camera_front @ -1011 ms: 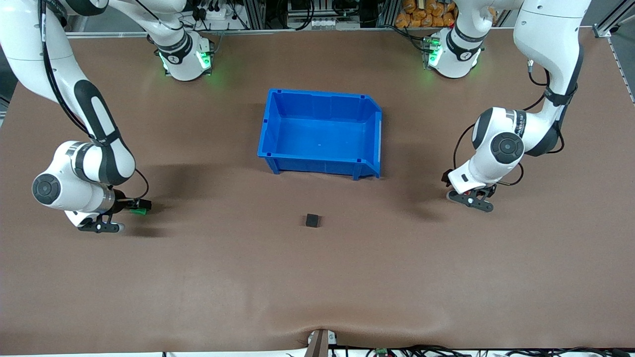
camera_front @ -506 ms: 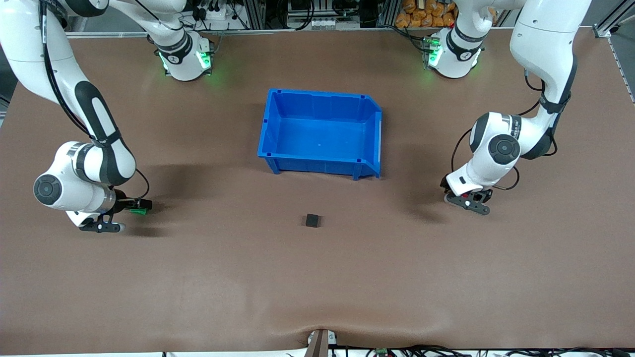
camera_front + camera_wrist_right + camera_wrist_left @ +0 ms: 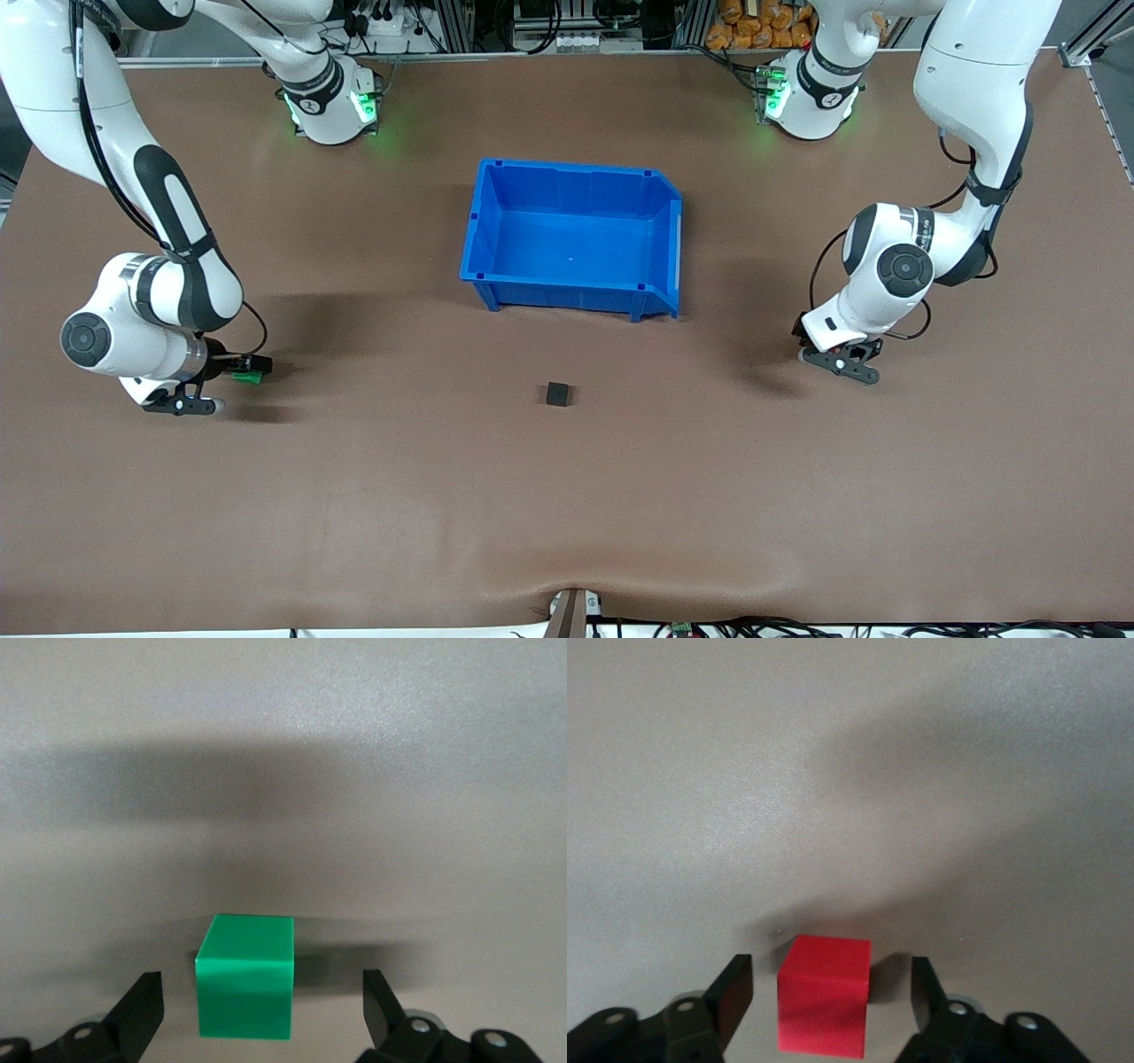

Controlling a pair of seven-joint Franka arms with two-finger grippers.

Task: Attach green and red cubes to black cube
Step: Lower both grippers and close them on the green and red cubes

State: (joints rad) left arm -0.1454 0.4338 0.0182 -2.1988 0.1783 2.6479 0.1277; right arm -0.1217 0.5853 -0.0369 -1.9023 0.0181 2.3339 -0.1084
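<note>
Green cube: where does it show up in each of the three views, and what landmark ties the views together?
Front view: the green cube sits on the table toward the right arm's end, at the right gripper.
Right wrist view: the green cube lies between the open fingers, touching neither.
Left wrist view: not in it; only the red cube shows there.
Shared landmark: the brown table, under everything in all three views.

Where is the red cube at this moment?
The red cube sits on the table toward the left arm's end, between the open fingers of the left gripper.
</note>
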